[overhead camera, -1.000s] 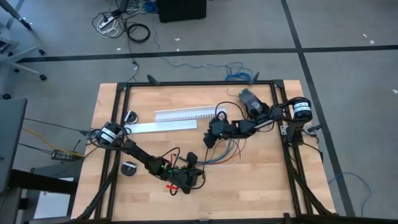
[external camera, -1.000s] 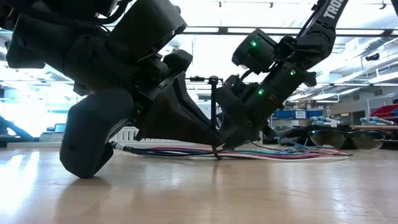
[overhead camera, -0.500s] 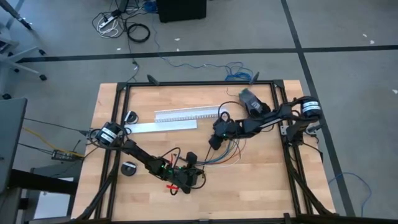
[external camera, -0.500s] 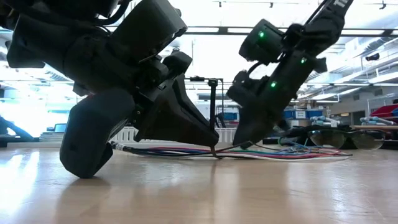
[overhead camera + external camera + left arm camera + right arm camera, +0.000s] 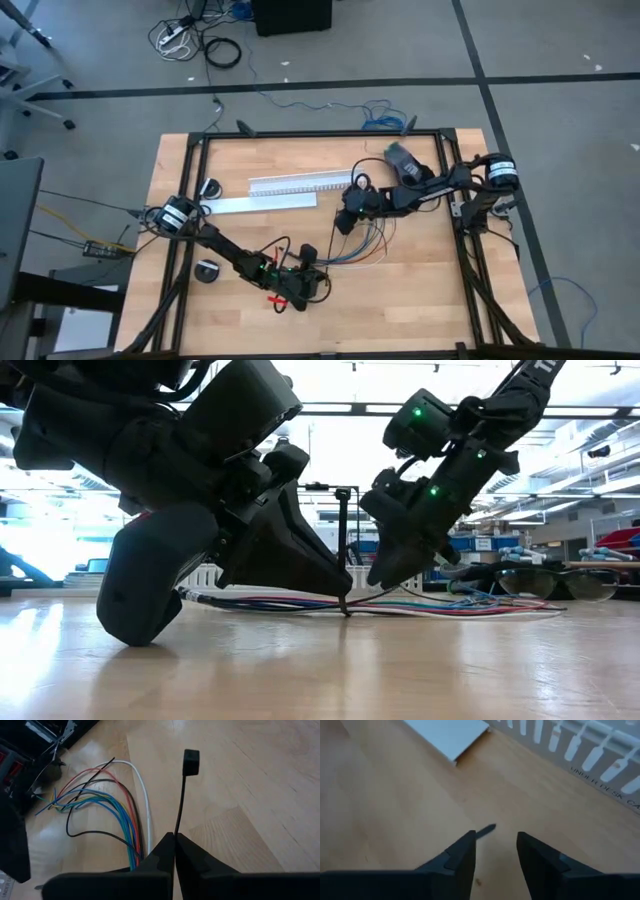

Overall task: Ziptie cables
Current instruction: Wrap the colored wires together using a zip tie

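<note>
The thin black plastic ziptie (image 5: 180, 795) stands upright, pinched in the left gripper (image 5: 174, 851) at the table's near middle, touching the bunch of thin coloured cables (image 5: 125, 820). To its right, the right gripper (image 5: 495, 851) hovers with fingers apart, holding nothing, near the long white slotted plastic channel (image 5: 580, 745).

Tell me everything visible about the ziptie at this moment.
The ziptie is a thin, bent black plastic strip with a small square head at its free end. The left hand is shut on its lower part and holds it upright, head uppermost, beside the bunch of coloured cables. In the low view it rises as a thin vertical line from the table, between the two arms. It is not closed in a loop around the cables.
</note>
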